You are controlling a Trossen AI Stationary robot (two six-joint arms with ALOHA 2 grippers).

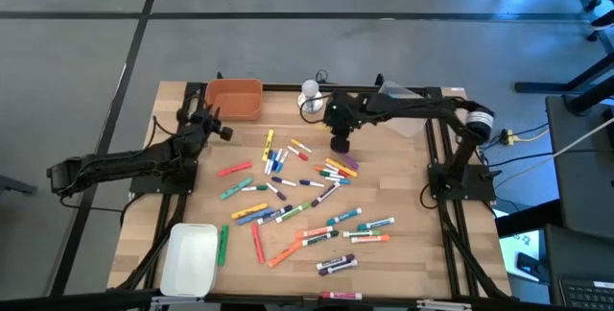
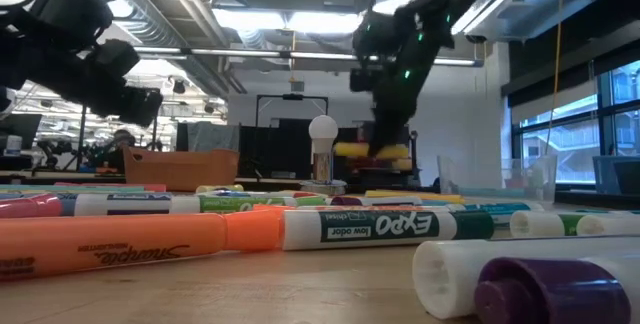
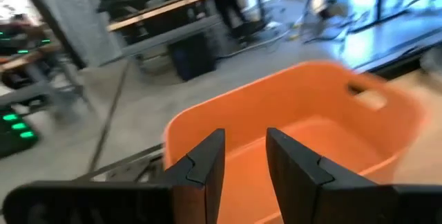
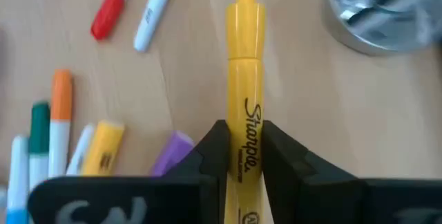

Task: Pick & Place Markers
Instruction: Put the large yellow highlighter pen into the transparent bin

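Table top (image 1: 403, 253): pale wood planks, smooth, satin sheen, visible grain
Table frame (image 1: 434, 172): black metal rails, matt
Orange bin (image 3: 331, 113), upper centre of the high view: moulded plastic, smooth, semi-matt
White tray (image 1: 189, 259), lower left: plastic, smooth, slightly glossy
Markers (image 1: 317, 234): plastic barrels and caps, smooth and glossy, printed labels
Yellow highlighter (image 4: 245, 86): glossy plastic, black lettering
Right gripper (image 4: 245, 156), left gripper (image 3: 245, 151): dark matt plastic fingers
Round silver object (image 4: 387, 13): polished metal, reflective

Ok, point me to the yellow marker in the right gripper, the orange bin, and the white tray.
yellow marker (image 4: 245, 79), right wrist view, mid-barrel above the fingers
orange bin (image 1: 234, 99), high view, its floor
white tray (image 1: 189, 259), high view, its centre
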